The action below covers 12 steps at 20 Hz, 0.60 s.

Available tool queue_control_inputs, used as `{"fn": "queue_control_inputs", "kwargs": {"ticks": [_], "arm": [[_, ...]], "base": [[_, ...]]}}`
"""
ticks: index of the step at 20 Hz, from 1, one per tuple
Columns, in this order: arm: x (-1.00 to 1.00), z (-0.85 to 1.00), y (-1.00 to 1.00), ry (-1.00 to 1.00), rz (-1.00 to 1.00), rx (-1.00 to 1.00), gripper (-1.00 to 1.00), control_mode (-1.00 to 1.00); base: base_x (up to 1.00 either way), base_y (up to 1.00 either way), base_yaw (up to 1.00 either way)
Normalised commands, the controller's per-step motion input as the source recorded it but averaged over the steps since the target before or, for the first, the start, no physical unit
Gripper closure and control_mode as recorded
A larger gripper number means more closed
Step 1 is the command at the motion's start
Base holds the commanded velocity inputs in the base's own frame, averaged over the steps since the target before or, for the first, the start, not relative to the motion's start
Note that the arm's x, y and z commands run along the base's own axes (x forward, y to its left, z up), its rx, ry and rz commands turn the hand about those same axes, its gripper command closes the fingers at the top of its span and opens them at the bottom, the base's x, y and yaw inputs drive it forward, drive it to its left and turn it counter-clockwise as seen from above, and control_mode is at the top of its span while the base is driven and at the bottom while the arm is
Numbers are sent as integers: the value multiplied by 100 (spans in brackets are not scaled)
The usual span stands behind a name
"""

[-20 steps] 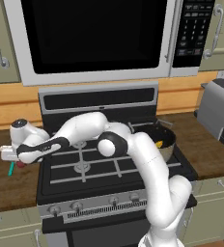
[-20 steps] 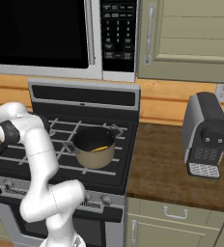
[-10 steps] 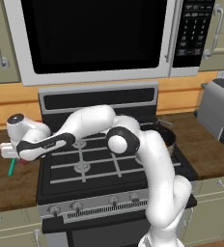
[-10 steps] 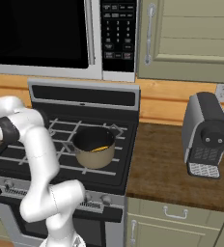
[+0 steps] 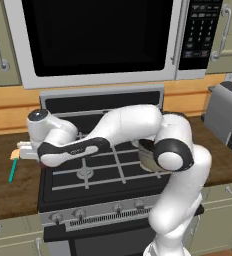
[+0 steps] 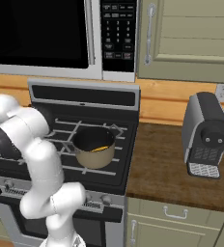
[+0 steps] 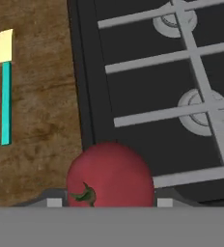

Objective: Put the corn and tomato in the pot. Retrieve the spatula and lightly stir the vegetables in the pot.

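Tomato [image 7: 111,174] is off the counter now and riding in the gripper [image 7: 109,202], jaws closed on it w/ the fingertips hidden behind the fruit. A sec ago the hand was low over the counter left of the stove; since then it's swung right and sits over the stove's left edge, just past the counter, w/ the elbow pulled in closer to the base. Corn [image 6: 101,148] hasn't budged, a yellow sliver inside the pot [image 6: 93,147] on the front right burner. Spatula [image 5: 12,166] also same spot, flat on the wood counter [image 5: 8,192] left of the stove [image 5: 110,172], blade pointing toward the wall. Coffee machine [image 6: 205,135] on the right counter, microwave [image 5: 95,40] above, both unchanged.
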Motion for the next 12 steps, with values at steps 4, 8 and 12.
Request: {"fn": "queue_control_inputs", "kwargs": {"ticks": [4, 8, 12], "arm": [[-33, 71, -100, 2, -10, 15, 100, -100], [-24, 65, -100, 7, -11, 5, 100, -100], [-3, 56, -100, 17, -15, 2, 100, -100]], "base": [[0, 0, 0], [0, 0, 0], [0, 0, 0]]}}
